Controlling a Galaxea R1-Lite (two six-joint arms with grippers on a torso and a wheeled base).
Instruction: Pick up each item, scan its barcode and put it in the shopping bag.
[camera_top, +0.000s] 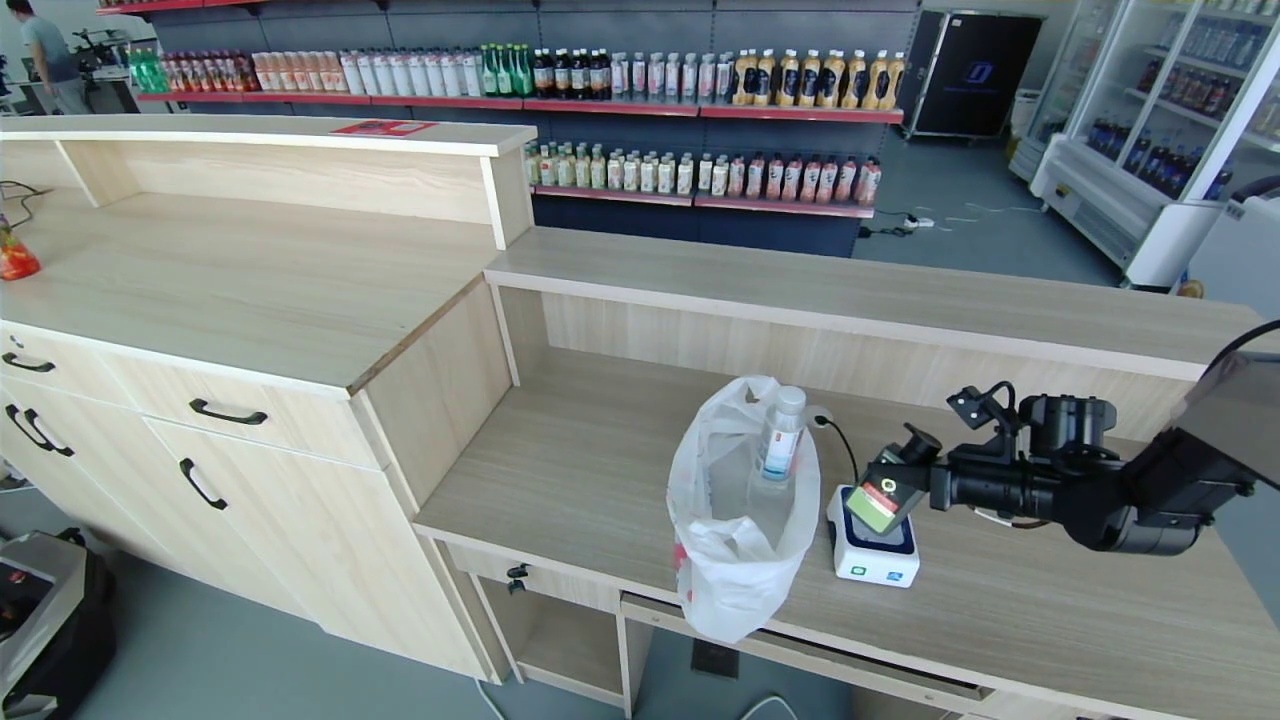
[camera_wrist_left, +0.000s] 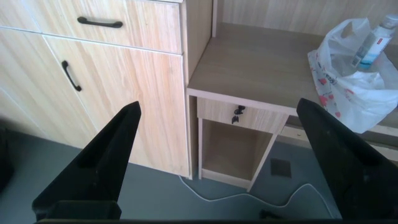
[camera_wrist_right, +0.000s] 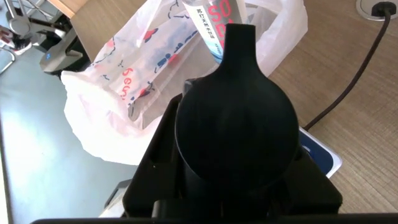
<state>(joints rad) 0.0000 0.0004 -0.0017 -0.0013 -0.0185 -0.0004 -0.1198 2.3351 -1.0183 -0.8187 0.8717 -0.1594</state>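
Head view: right hand (camera_top: 888, 484) pinching dark container with green-red label (camera_top: 874, 506), long axis tilted down toward white scanner box (camera_top: 872, 562); left hand (camera_wrist_left: 219, 107) spread.

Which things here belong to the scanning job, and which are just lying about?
Job: container in right gripper, scanner, bag, bottle inside it.
Lying about: shelved drinks, fridge, drawers.

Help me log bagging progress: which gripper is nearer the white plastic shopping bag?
Right. The right gripper holds a small dark container over the white scanner box beside the white plastic shopping bag; the left gripper hangs open in front of the wooden counter, farther off.
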